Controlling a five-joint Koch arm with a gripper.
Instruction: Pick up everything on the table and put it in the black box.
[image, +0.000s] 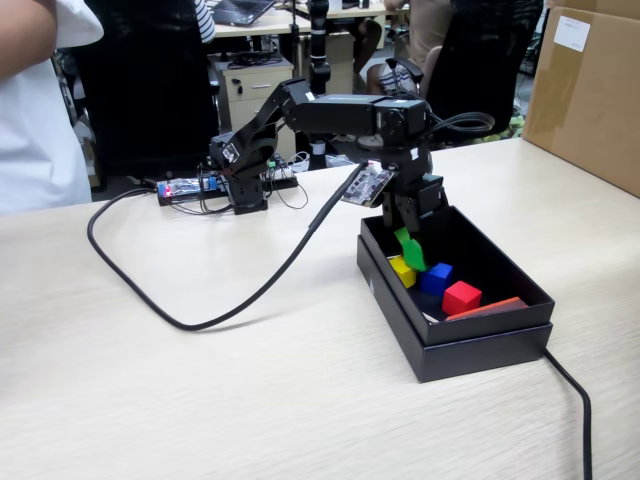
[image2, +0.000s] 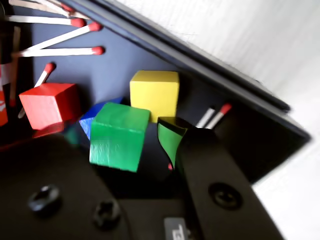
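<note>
The black box (image: 470, 345) stands on the table at the right of the fixed view. My gripper (image: 403, 222) hangs over its far end. In the wrist view my gripper (image2: 122, 145) is open: a green cube (image2: 120, 135) sits between the jaws with a clear gap to the right fingertip (image2: 172, 132). In the fixed view the green cube (image: 408, 250) shows tilted just below the fingers. Inside the box lie a yellow cube (image2: 155, 92), a blue cube (image2: 90, 120), a red cube (image2: 50, 104) and several red-tipped matches (image2: 65, 51). The box rim (image2: 240, 85) crosses the wrist view.
A thick black cable (image: 250, 295) loops over the table left of the box, and another runs off its front right corner (image: 570, 385). A circuit board (image: 190, 188) lies by the arm's base. A cardboard box (image: 590, 90) stands far right. A person (image: 40, 100) stands at far left.
</note>
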